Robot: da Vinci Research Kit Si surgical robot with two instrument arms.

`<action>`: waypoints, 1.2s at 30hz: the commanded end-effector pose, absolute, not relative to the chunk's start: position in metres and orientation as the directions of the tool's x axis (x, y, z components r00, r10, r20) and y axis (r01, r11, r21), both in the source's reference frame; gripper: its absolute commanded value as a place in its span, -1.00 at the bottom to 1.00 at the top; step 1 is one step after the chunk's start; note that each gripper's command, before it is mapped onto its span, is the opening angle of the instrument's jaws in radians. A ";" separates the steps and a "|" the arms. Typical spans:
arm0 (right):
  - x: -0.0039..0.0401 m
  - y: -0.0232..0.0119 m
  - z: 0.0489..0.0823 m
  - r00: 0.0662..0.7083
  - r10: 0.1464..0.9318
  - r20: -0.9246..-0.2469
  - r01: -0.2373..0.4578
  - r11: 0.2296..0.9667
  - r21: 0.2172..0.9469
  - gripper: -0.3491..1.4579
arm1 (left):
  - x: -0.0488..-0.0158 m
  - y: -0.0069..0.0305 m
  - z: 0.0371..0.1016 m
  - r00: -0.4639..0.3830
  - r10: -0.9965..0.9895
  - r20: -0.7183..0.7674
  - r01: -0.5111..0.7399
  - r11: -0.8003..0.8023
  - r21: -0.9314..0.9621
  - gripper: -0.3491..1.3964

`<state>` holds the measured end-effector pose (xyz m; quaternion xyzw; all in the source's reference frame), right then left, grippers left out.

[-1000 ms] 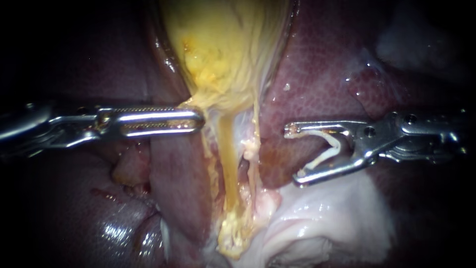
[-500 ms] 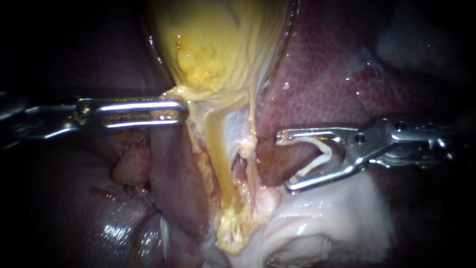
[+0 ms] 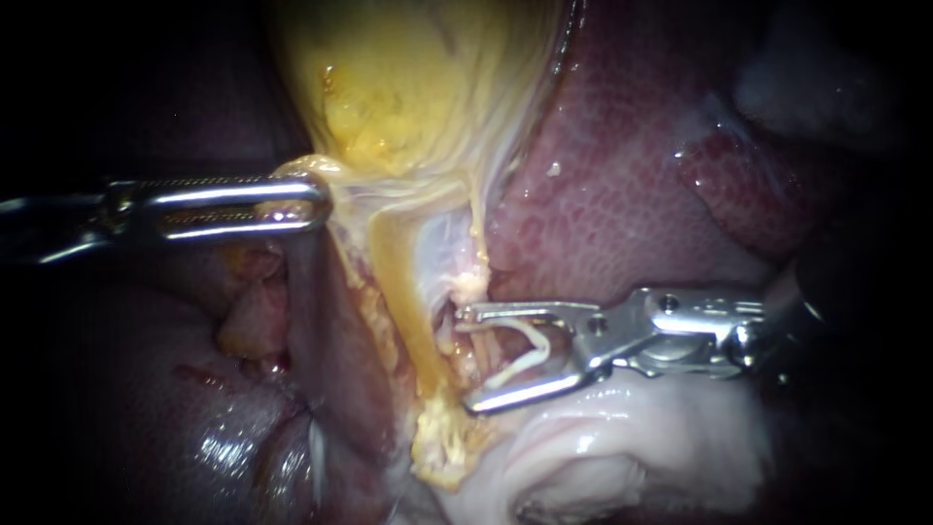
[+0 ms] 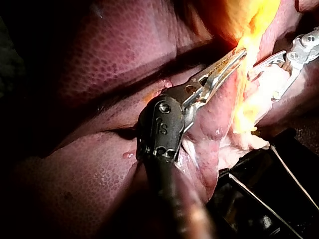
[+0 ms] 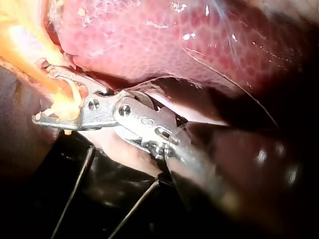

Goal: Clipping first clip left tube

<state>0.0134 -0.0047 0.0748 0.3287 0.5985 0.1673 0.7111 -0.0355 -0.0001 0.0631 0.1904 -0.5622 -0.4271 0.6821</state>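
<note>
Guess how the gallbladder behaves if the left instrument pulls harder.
Likely floppy: the gallbladder tents toward the left instrument, whose jaws are shut on it. Probably slippery: wet glints show along its edge. Possibly tear-prone: thin strands stretch below its neck.

Mid-frame, a small gap sits between the yellow tube (image 3: pixel 394 272) and the thin tube (image 3: pixel 478 228). The right instrument (image 3: pixel 466 358) with its clip (image 3: pixel 530 342) blocks the right. The left instrument (image 3: pixel 316 201), gripping the gallbladder (image 3: pixel 418 87), blocks the left.
</note>
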 end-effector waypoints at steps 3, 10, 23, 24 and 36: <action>0.0141 -0.0051 0.0762 0.237 0.635 -0.735 0.157 0.722 0.674 0.05 | -0.0355 -0.0002 0.0628 0.003 -0.796 0.605 0.370 0.563 0.739 -1.00; 0.0164 -0.0061 0.0776 0.244 0.647 -0.723 0.174 0.704 0.689 0.05 | -0.0357 -0.0003 0.0625 0.002 -0.796 0.605 0.372 0.562 0.738 -1.00; 0.0172 -0.0076 0.0753 0.243 0.688 -0.684 0.288 0.622 0.728 0.04 | -0.0353 0.0002 0.0637 0.003 -0.796 0.606 0.371 0.563 0.738 -1.00; 0.0172 -0.0078 0.0751 0.239 0.691 -0.682 0.304 0.614 0.728 0.04 | -0.0353 0.0002 0.0640 0.003 -0.795 0.606 0.372 0.564 0.738 -1.00; 0.0189 -0.0093 0.0749 0.257 0.702 -0.664 0.357 0.570 0.740 0.02 | -0.0361 0.0008 0.0655 0.002 -0.794 0.608 0.374 0.564 0.736 -1.00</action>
